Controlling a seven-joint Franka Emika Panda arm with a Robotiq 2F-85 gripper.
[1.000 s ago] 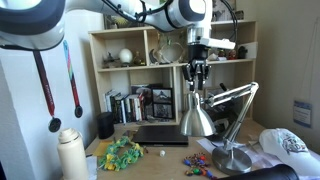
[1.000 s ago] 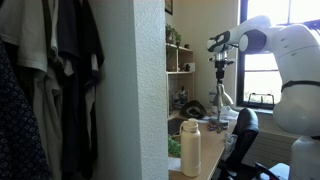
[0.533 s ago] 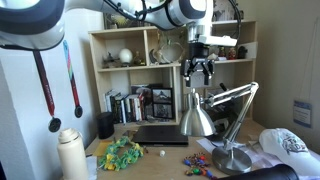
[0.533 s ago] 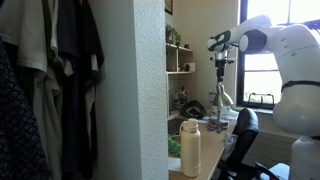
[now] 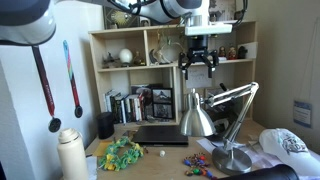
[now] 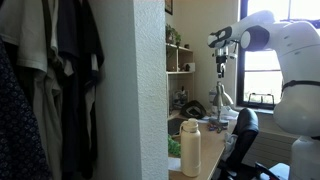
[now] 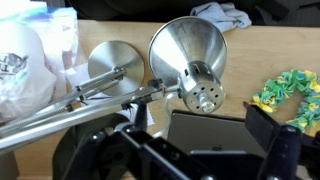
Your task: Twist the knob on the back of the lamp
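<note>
The silver lamp (image 5: 198, 116) stands on the desk, its bell shade pointing down, its round base (image 5: 233, 158) to the right. The tiny knob (image 5: 196, 92) caps the shade's narrow top. My gripper (image 5: 198, 68) hangs open a short way above the knob, holding nothing. In the wrist view I look straight down on the shade (image 7: 187, 50) and the knob (image 7: 207, 103) on its perforated cap. There the knob lies between and beyond the spread fingers (image 7: 281, 138), clear of both. In an exterior view the gripper (image 6: 222, 62) sits above the lamp (image 6: 218, 100).
A closed dark laptop (image 5: 160, 135) lies beside the shade. A colourful fabric heap (image 5: 122, 153) and a white bottle (image 5: 70, 153) stand nearer the front. A bookshelf (image 5: 140, 70) backs the desk. A white bag (image 7: 25, 65) lies by the lamp's base (image 7: 115, 62).
The gripper was about half open a second ago. It has opened wide and risen clear of the shade's top. The lamp has stayed where it was.
</note>
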